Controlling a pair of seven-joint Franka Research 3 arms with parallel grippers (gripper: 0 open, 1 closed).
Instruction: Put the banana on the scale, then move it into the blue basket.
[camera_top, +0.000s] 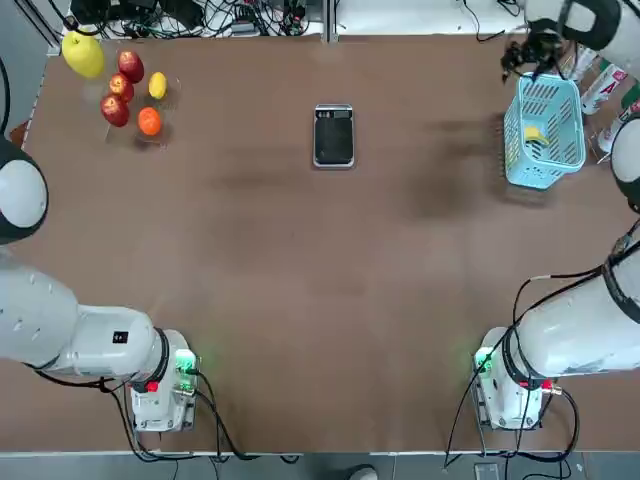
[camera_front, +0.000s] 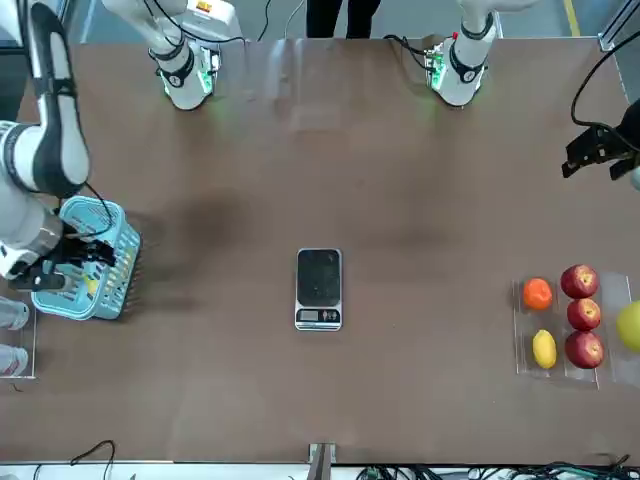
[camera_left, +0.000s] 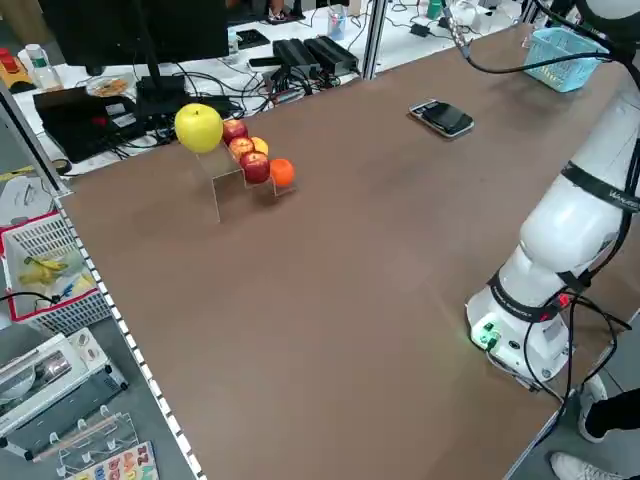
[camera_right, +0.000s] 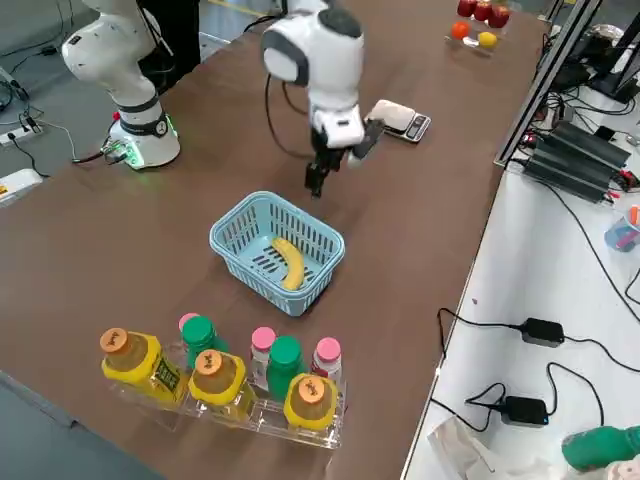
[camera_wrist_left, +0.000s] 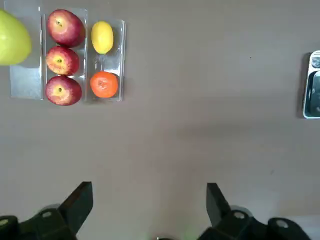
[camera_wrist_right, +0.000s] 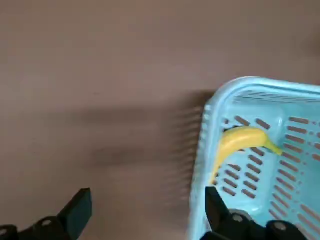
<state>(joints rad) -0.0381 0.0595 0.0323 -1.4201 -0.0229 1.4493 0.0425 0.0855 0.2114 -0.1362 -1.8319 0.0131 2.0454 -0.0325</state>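
Observation:
The banana (camera_right: 290, 263) lies inside the blue basket (camera_right: 235, 245) at the far right of the table, also seen as banana (camera_top: 535, 133) in basket (camera_top: 510, 130) and banana (camera_wrist_right: 240, 142) in basket (camera_wrist_right: 205, 130). My right gripper (camera_right: 340, 160) hangs open and empty in the air, just beside the basket's rim; its own view shows the right gripper (camera_wrist_right: 147, 197) over bare table. The scale (camera_top: 333, 135) sits bare at the table's far middle. My left gripper (camera_wrist_left: 148, 192) is open and empty, high over the left side, with the scale (camera_wrist_left: 314, 85) at the edge of its view.
A clear stand (camera_top: 135, 100) at the far left corner holds red apples, an orange, a lemon and a large yellow fruit (camera_top: 82, 53). A rack of bottles (camera_right: 215, 380) stands just beyond the basket at the right edge. Both arm bases sit at the near edge.

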